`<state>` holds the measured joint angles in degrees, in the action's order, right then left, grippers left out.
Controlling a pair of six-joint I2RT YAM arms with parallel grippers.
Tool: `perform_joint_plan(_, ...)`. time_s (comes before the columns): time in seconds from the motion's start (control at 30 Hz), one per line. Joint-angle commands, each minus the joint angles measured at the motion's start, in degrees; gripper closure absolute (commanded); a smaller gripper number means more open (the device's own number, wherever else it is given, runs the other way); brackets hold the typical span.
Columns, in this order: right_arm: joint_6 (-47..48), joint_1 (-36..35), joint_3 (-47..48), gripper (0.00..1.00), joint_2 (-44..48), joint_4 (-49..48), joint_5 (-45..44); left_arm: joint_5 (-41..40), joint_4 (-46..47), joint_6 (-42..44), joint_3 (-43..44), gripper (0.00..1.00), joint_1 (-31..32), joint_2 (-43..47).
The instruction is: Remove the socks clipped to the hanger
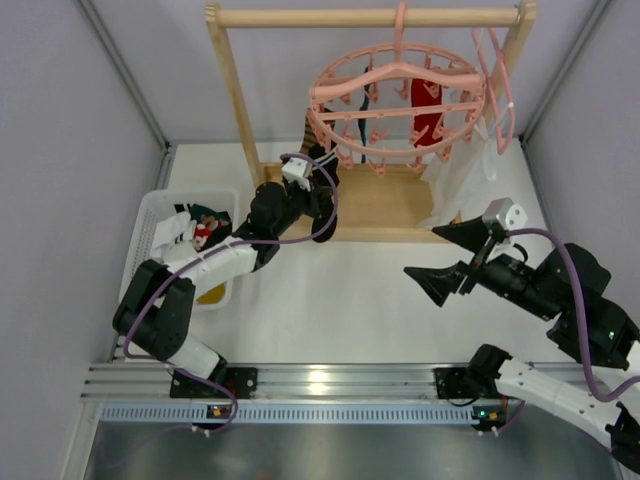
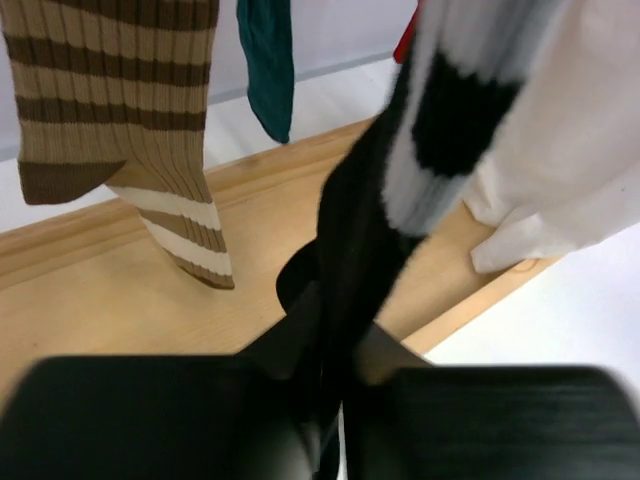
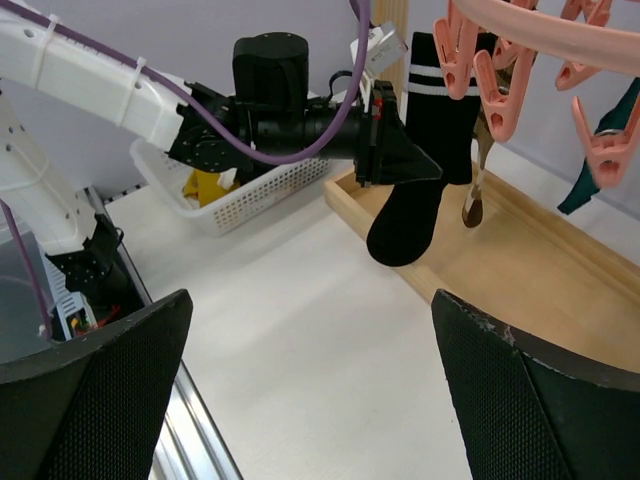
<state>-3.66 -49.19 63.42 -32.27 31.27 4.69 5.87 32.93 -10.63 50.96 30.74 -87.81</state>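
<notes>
Sock under attention: a black knitted sock with white cuff stripes (image 3: 405,225), hanging upper centre of the right wrist view. Its cuff is clipped to the round pink plastic ring hanger with dangling clips (image 3: 560,25).

- **Handling:** judged light, limp and stretchy, not fragile. It will likely sag and trail once freed.
- **Hold point:** mid-leg, below the clip, looks sound, so a downward pull can slip the cuff out.
- **Left gripper (image 3: 400,165):** the jaws are narrow and pinch this sock at mid-length.
- **Right gripper (image 3: 310,400):** the jaws stand wide and hold nothing, at the bottom of the frame.
- **Other socks on the hanger:** a tan-and-brown striped ribbed sock (image 2: 110,90) at upper left, a dark teal sock (image 2: 268,60) at top centre, and a red sock (image 1: 431,120).
- **Markings:** no brand, label or writing is legible.
</notes>
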Motion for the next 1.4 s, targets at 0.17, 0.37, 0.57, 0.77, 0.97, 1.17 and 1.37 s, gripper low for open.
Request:
perform_joint_plan(0.17,-7.32,0.76,0.13,0.0,-2.27,-13.94,-1.87,-9.98,8.12,-3.25,-3.41,1.0,5.54,5.27)
perform_joint_plan(0.37,-10.31,0.76,6.01,0.01,-6.83,-13.87,-9.42,-28.78,6.28,-1.15,-3.06,1.0,15.98,8.8)
perform_joint_plan(0.57,-9.0,0.76,17.95,0.01,-15.25,-5.36,-19.88,-46.88,2.49,5.18,2.21,1.0,27.68,5.46)
perform_joint_plan(0.77,-7.33,0.76,33.24,0.02,-26.32,5.64,-25.08,-57.98,2.58,14.14,9.76,1.0,36.04,-3.49)
perform_joint_plan(0.97,-4.69,0.76,47.49,0.12,-38.36,16.35,-22.01,-66.77,2.58,22.58,18.29,1.0,40.62,-11.94)
perform_joint_plan(1.17,-2.76,0.5,51.45,0.25,-44.18,19.36,-20.6,-70.38,2.58,25.57,20.67,1.0,42.3,-14.49)
perform_joint_plan(1.37,-1.44,-0.2,50.93,0.35,-45.33,19.1,-22.09,-69.85,2.58,25.05,19.18,1.0,42.38,-13.62)
